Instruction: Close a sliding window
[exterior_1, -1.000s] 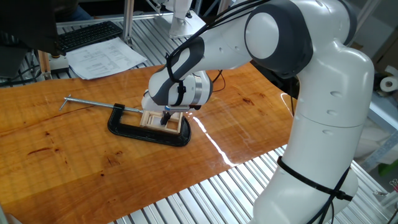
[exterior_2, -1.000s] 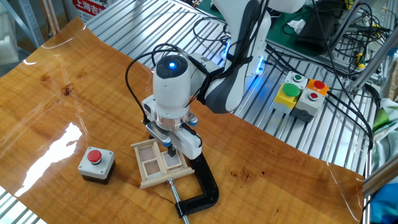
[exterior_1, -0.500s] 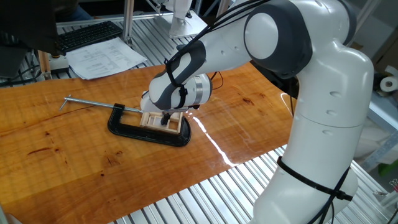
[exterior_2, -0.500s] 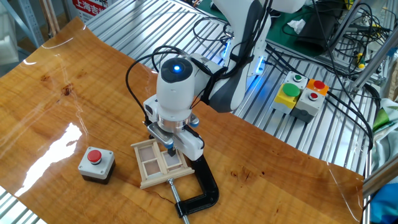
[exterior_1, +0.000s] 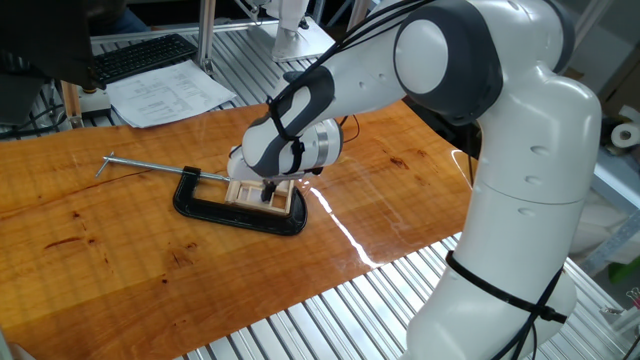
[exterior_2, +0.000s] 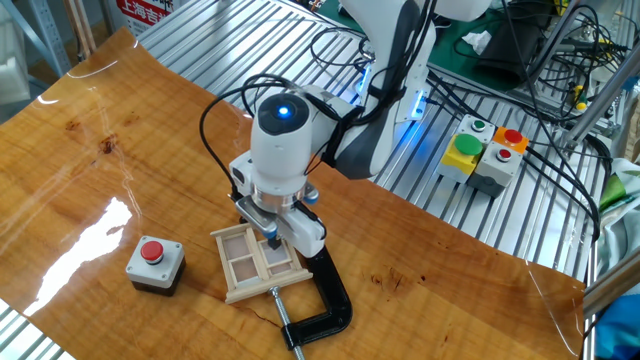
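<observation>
The sliding window (exterior_2: 243, 262) is a small light wooden frame with four pale panes, lying flat on the wooden table (exterior_2: 80, 170). A black C-clamp (exterior_2: 328, 300) with a long metal screw holds it down. It also shows in the one fixed view (exterior_1: 243, 191), inside the clamp (exterior_1: 235, 213). My gripper (exterior_2: 274, 240) points straight down onto the frame's right part, its fingertips close together and touching the wood near the middle bar. In the one fixed view the gripper (exterior_1: 268, 192) hides part of the window.
A grey box with a red button (exterior_2: 155, 262) stands just left of the window. A box with yellow, green and red buttons (exterior_2: 486, 150) and cables lie on the metal bench behind. A keyboard (exterior_1: 140, 55) and papers (exterior_1: 170, 95) lie beyond the table's far edge.
The gripper and wrist have shifted very slightly along the window. The window and clamp look the same.
</observation>
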